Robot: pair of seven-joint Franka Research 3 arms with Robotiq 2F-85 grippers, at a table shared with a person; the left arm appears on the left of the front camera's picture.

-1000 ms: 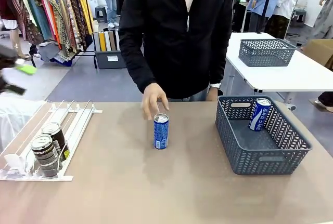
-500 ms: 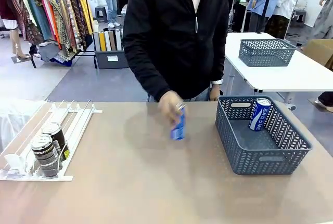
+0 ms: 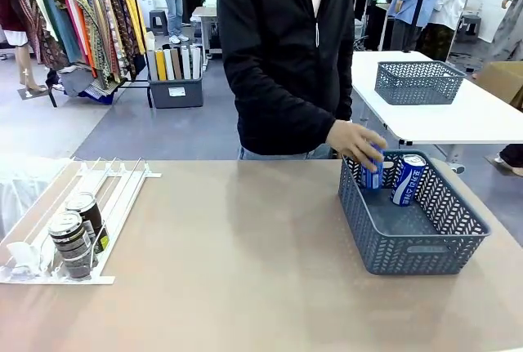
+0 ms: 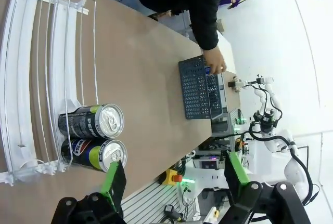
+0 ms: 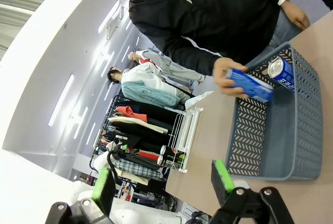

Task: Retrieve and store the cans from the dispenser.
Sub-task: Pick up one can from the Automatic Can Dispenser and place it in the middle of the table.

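Cans (image 3: 78,233): we see two dark ones at the near end of the dispenser (image 3: 114,184), left.
Blue can (image 3: 408,179): leaning inside the basket (image 3: 413,247), right.
Held can (image 3: 373,174): blue, in a person's hand (image 3: 353,141), at the basket's far left corner.
Left gripper (image 4: 174,174): jaws apart, empty, near the dark cans.
Right gripper (image 5: 162,180): jaws apart, empty.

- Front view: fixed, robot's side, facing across the table (image 3: 245,270) to the person (image 3: 286,58).
- Left wrist view: rolled sideways, above the dispenser (image 4: 31,52).
- Right wrist view: tilted, near the basket (image 5: 250,135).
- All share the basket.
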